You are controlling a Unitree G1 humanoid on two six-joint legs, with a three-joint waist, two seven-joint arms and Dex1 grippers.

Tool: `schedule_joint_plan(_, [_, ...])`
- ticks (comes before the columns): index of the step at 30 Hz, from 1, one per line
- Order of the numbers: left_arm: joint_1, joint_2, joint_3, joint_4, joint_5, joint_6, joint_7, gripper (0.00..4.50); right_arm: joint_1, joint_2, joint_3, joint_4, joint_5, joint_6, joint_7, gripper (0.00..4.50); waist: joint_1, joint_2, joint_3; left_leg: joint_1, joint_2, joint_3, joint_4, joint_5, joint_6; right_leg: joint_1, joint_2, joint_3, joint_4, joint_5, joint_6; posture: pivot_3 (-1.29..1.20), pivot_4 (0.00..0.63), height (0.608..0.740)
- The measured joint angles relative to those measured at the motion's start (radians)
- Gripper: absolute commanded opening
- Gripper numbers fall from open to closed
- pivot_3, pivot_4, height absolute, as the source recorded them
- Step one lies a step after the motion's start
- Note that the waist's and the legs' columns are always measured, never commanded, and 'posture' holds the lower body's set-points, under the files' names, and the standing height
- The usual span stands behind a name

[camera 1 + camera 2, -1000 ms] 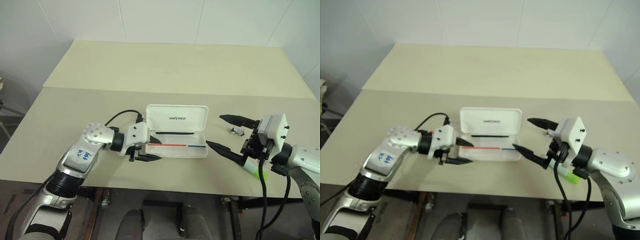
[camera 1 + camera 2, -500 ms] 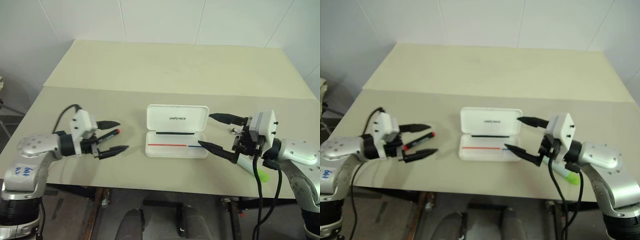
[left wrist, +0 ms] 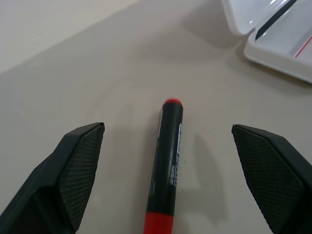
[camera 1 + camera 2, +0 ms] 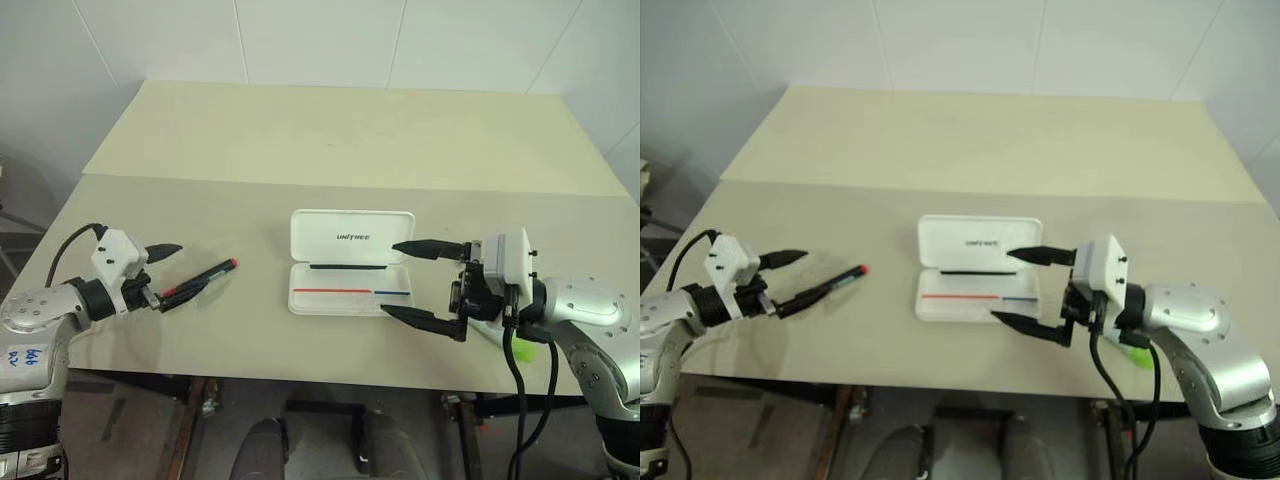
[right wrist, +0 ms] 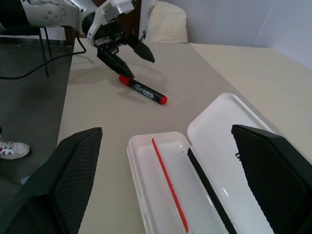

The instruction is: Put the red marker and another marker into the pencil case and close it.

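The left tool [image 4: 166, 273] stands wide, holding nothing, with the red marker [image 4: 200, 280] lying flat on the desk [image 4: 330, 140] between its fingers, red tip pointing away toward the pencil case [image 4: 352, 262]. The case lies open just ahead of the right tool [image 4: 416, 281], which is also spread wide and empty, its fingers at the case's near end. The green highlighter [image 4: 1137, 352] lies on the desk behind and under that right tool.

On the flat beige table [image 4: 330, 130] you see an open white hard-plastic pencil case [image 4: 350, 262], a black red-capped marker [image 4: 200, 281], and a lime-green highlighter [image 4: 1137, 354] partly hidden.
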Motion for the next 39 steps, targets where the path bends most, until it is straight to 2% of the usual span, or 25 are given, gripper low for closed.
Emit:
schedule_joint_plan(11, [-0.087,-0.033,-0.109,0.246,0.029,-0.093,-0.040,4.46,-0.029,0.000,-0.005,0.000,-0.002,0.010,-0.026,4.50,0.001,0.000,0.000,0.000,0.000,0.000,0.000,0.000,0.000,-0.001,0.000,-0.001,0.001,0.001,0.002,0.00,0.150,0.740])
schedule_joint_plan(16, [-0.163,-0.042,-0.139,0.353,0.065,-0.160,-0.038,4.46,-0.029,0.000,-0.014,-0.001,-0.003,0.020,-0.046,4.50,0.002,0.000,0.000,0.000,0.000,0.000,0.001,0.000,0.000,-0.001,0.000,-0.001,0.002,0.007,0.012,0.00,0.150,0.740])
schedule_joint_plan(17, [-0.177,-0.041,-0.148,0.368,0.072,-0.168,-0.038,4.04,-0.029,0.000,-0.015,-0.001,-0.003,0.020,-0.051,4.50,0.003,0.000,0.000,0.001,0.000,0.000,0.001,0.000,0.000,0.000,0.000,-0.002,0.002,0.007,0.012,0.00,0.150,0.740])
schedule_joint_plan(20, [-0.199,-0.041,-0.175,0.381,0.086,-0.178,-0.038,3.18,-0.029,0.000,-0.015,-0.002,-0.003,0.021,-0.060,4.50,0.005,0.001,-0.001,0.001,0.001,0.000,0.001,0.001,0.001,0.000,0.000,-0.002,0.002,0.008,0.008,0.00,0.150,0.740])
schedule_joint_plan(22, [-0.203,-0.040,-0.183,0.382,0.091,-0.176,-0.038,2.56,-0.027,0.000,-0.016,-0.003,-0.003,0.021,-0.064,4.50,0.003,0.001,-0.001,0.002,0.001,0.001,0.001,0.002,0.002,0.000,0.000,-0.002,0.001,0.008,0.002,0.00,0.150,0.740])
schedule_joint_plan(23, [-0.203,-0.039,-0.186,0.381,0.092,-0.175,-0.038,2.26,-0.025,0.000,-0.016,-0.003,-0.004,0.021,-0.064,4.50,0.003,0.001,-0.001,0.002,0.002,0.001,0.001,0.004,0.001,0.000,0.000,-0.002,0.001,0.005,-0.005,0.00,0.150,0.740])
schedule_joint_plan(28, [-0.198,-0.033,-0.192,0.367,0.102,-0.157,-0.013,0.63,-0.022,0.000,-0.017,-0.008,-0.004,0.021,-0.071,4.50,-0.001,0.001,-0.001,0.003,0.008,0.002,0.000,0.009,0.000,0.001,0.005,-0.002,-0.004,0.010,-0.013,0.00,0.150,0.740])
schedule_joint_plan(35, [-0.140,-0.026,-0.178,0.288,0.101,-0.141,0.041,0.60,-0.019,0.000,-0.019,-0.009,-0.005,0.020,-0.075,4.50,-0.004,0.001,-0.001,0.003,0.012,0.002,-0.003,0.010,0.000,0.001,0.009,-0.002,-0.007,0.013,-0.016,0.00,0.150,0.740])
schedule_joint_plan(39, [-0.094,-0.056,-0.142,0.216,0.058,-0.111,0.053,0.60,-0.019,0.000,-0.019,-0.008,-0.008,0.020,-0.075,4.50,-0.001,0.001,-0.001,-0.001,0.012,0.003,-0.003,0.009,0.000,-0.002,0.008,-0.002,-0.009,0.013,-0.016,0.00,0.150,0.740])
